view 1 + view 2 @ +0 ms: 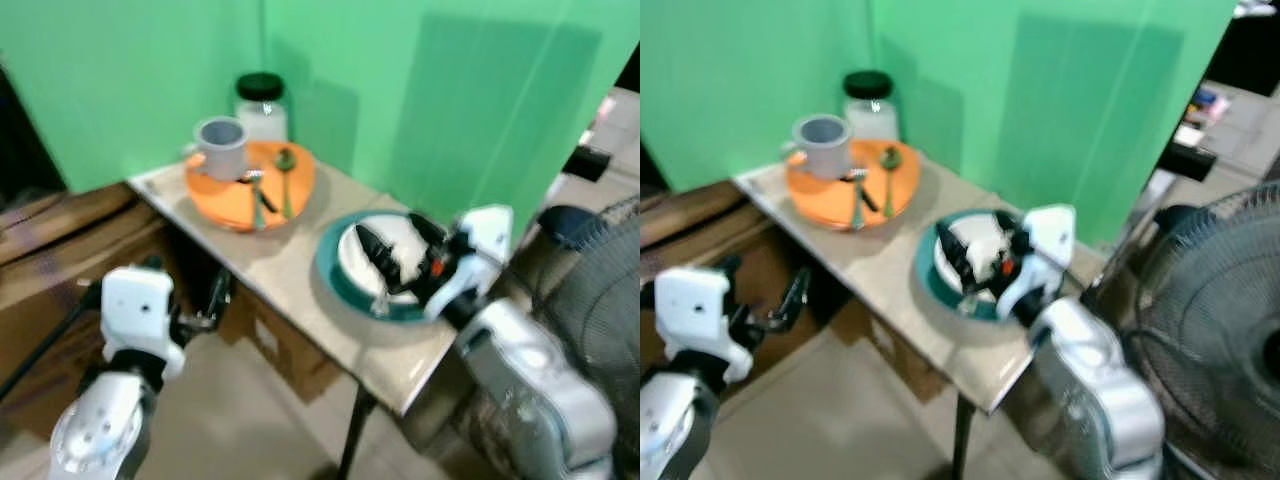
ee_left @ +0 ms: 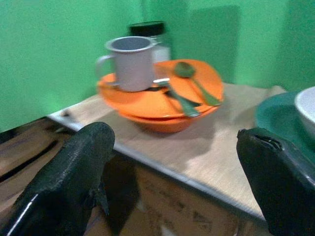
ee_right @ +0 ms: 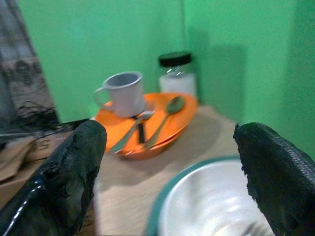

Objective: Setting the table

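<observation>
The right gripper point(image 1: 400, 255) hovers wide open over a white bowl point(image 1: 372, 262) on a teal plate point(image 1: 335, 275) near the table's point(image 1: 290, 260) front edge. The left gripper point(image 2: 172, 162), also wide open, hangs off the table's left edge, facing the orange plate point(image 1: 235, 195) carrying a mug point(image 1: 222, 146).

Small beige-topped table point(image 1: 300, 275) stood against a green wall, orange plate point(image 1: 225, 195) near its far corner, black-lidded jar point(image 1: 261, 105) just behind that, teal plate point(image 1: 335, 275) rested toward the near end, well apart from the orange one.
</observation>
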